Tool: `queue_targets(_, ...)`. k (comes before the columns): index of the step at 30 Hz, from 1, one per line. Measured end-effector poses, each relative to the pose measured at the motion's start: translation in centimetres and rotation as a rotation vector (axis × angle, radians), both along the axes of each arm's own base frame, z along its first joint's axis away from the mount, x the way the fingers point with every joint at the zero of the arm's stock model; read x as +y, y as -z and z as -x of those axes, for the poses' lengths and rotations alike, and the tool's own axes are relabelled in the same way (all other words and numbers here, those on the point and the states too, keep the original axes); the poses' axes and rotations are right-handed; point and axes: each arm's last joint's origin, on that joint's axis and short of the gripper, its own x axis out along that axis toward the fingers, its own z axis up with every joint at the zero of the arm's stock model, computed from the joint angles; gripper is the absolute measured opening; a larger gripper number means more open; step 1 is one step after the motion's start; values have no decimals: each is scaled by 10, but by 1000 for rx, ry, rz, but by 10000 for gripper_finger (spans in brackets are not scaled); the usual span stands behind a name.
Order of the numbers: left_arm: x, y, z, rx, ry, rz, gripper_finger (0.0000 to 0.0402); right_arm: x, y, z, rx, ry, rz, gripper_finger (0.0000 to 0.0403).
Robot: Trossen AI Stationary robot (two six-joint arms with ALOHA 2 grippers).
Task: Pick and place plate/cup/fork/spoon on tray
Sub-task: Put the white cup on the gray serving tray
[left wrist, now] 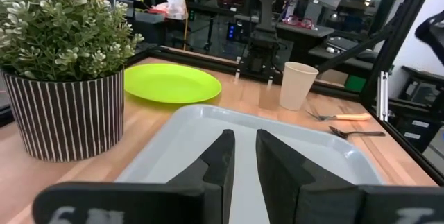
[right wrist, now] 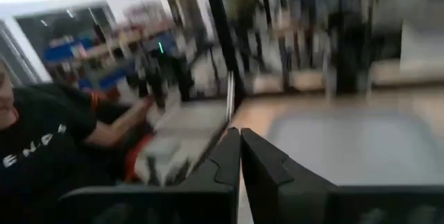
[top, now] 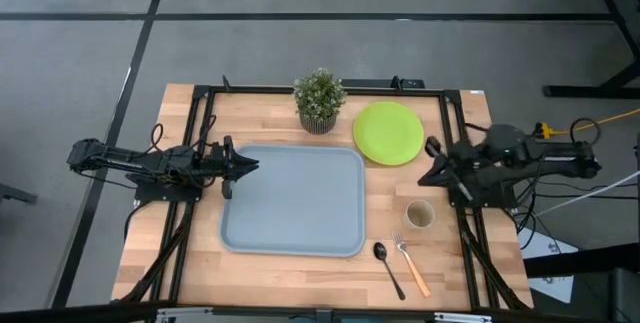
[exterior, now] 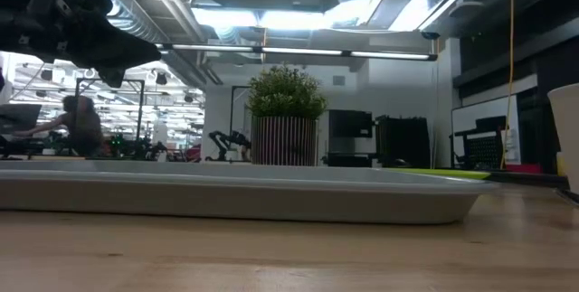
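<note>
With the large grey-blue plastic tray empty and the left gripper parted and the right gripper pressed together, reaching for the round lime-green plate beside it risked bumping the striped-pot plant.

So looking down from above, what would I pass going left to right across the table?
Left arm's jaws → large grey-blue plastic tray → dark spoon → orange-handled fork → right arm's jaws.

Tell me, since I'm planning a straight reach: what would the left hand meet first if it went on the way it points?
Probably nothing at first: the left hand points across the empty tray, apparently above its rim. Farther along that line sits the right hand, with the cup just off to one side. Height is hard to judge.
</note>
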Motion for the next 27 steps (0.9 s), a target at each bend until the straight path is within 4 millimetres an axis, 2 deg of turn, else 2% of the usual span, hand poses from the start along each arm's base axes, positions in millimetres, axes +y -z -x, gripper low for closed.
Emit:
queue_targets(6, 0, 0, 0, 0, 0, 0, 53, 13, -2, -20, 366, -75, 23, 19)
queue_targets(12, 0, 0, 0, 0, 0, 0, 53, 24, 1, -21, 671, -167, 126, 19)
queue_targets(15, 0, 0, 0, 0, 0, 0, 53, 26, 2, -23, 692, -192, 161, 19)
queue_targets(20, 0, 0, 0, 1, 0, 0, 53, 29, 3, -26, 768, -146, 42, 19)
queue_targets(27, 0, 0, 0, 0, -10, 0, 53, 30, 4, -26, 757, -162, 71, 19)
